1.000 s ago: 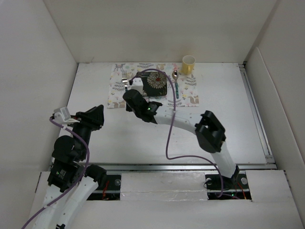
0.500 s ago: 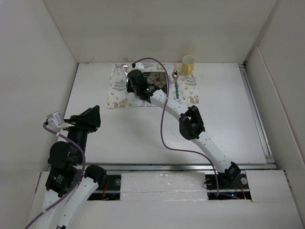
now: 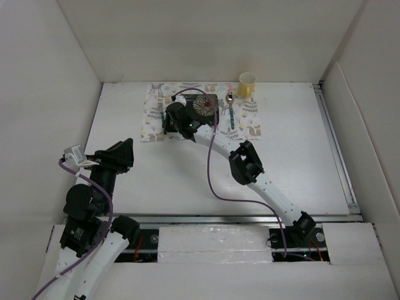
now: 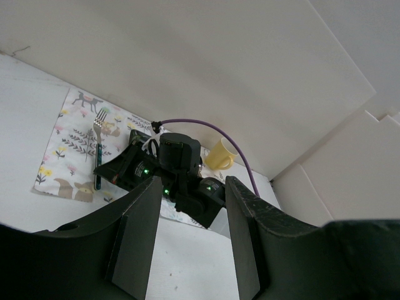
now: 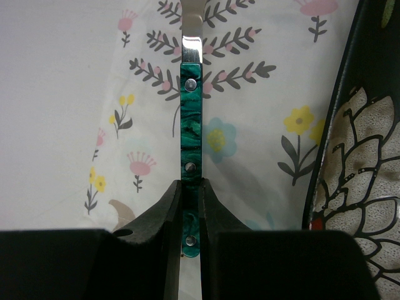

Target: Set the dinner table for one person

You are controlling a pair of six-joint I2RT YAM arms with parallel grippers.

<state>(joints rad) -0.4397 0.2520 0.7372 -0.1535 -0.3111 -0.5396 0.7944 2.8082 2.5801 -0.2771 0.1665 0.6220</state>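
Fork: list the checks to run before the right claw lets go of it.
1. Right claw shut on the fork at its green handle: ok.
2. Fork over the placemat, on the left of the plate: ok.
3. Gap between fork and plate rim: ok.
4. Fork resting flat on the placemat, not hanging above it: cannot tell.
5. Left claw open, holding nothing, back from the placemat: ok.
6. Spoon to the right of the plate, cup at the placemat's far right corner: ok.
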